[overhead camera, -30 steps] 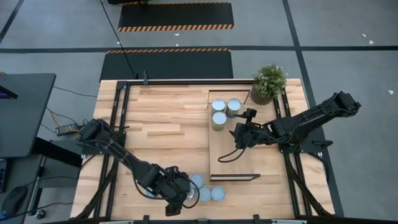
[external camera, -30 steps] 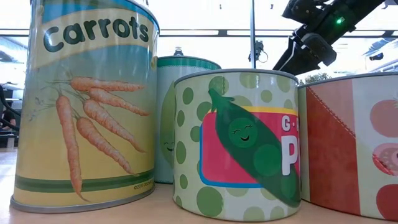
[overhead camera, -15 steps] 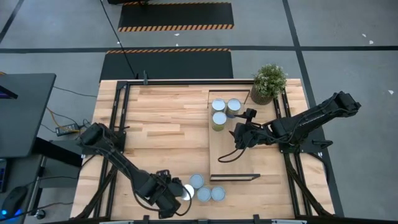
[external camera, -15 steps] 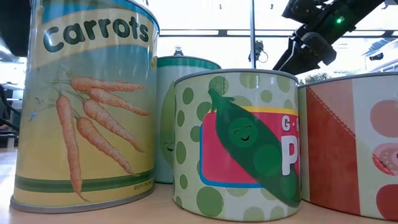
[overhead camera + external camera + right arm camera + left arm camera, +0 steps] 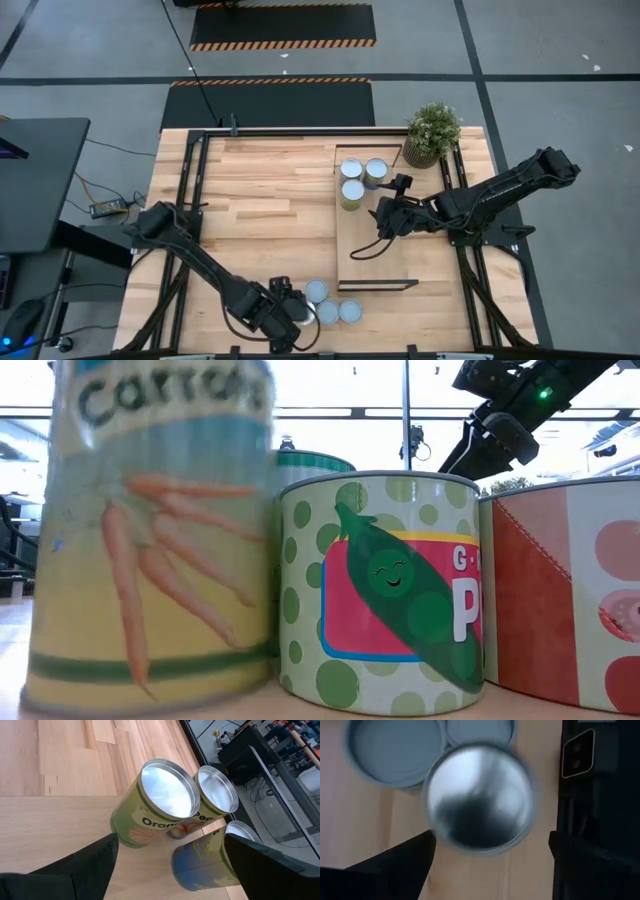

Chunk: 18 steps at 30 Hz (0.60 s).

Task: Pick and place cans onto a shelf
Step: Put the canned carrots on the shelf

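The left tool [image 5: 283, 312] is seen at the near edge of the counter [image 5: 260, 190], and its fingers are open above a can [image 5: 479, 797], just beside the three other cans [image 5: 330, 305] which stand on the counter in front of the near end of the shelf [image 5: 372, 225]. The right tool [image 5: 384, 222] is held above the shelf with its fingers [image 5: 70, 867] spread apart and nothing between them. Three cans [image 5: 357, 178] are placed together at the far end of the shelf, near the potted plant [image 5: 431, 133].
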### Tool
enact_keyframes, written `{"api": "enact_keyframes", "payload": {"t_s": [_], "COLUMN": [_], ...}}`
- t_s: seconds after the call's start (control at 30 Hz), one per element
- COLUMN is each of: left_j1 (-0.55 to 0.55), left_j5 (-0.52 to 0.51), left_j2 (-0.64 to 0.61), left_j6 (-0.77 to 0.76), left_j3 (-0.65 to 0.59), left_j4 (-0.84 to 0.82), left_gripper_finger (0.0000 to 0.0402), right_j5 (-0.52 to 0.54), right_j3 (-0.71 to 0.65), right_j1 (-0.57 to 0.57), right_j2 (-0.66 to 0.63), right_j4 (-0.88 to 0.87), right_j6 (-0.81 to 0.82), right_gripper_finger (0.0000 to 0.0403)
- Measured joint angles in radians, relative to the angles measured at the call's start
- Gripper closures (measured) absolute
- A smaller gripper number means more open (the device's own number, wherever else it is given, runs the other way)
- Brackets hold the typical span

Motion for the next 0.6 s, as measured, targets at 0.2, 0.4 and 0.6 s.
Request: {"api": "enact_keyframes", "payload": {"t_s": [0.2,0.4,0.6], "left_j1": [0.012,0.014,0.014], "left_j5": [-0.007,-0.026,-0.077], "left_j2": [0.032,0.033,0.033], "left_j6": [0.026,0.037,0.120], "left_j3": [-0.001,-0.001,-0.001], "left_j4": [0.023,0.049,0.086], "left_gripper_finger": [0.0008,0.0008,0.0008], "right_j5": [-0.001,-0.004,-0.005], "right_j3": [0.000,0.000,0.000], "right_j1": [0.000,-0.002,-0.006], "right_j2": [0.000,0.000,0.000], "right_j4": [0.000,0.001,0.000], "right_j6": [0.000,0.001,0.002], "right_gripper_finger": [0.0030,0.0030,0.0030]}}
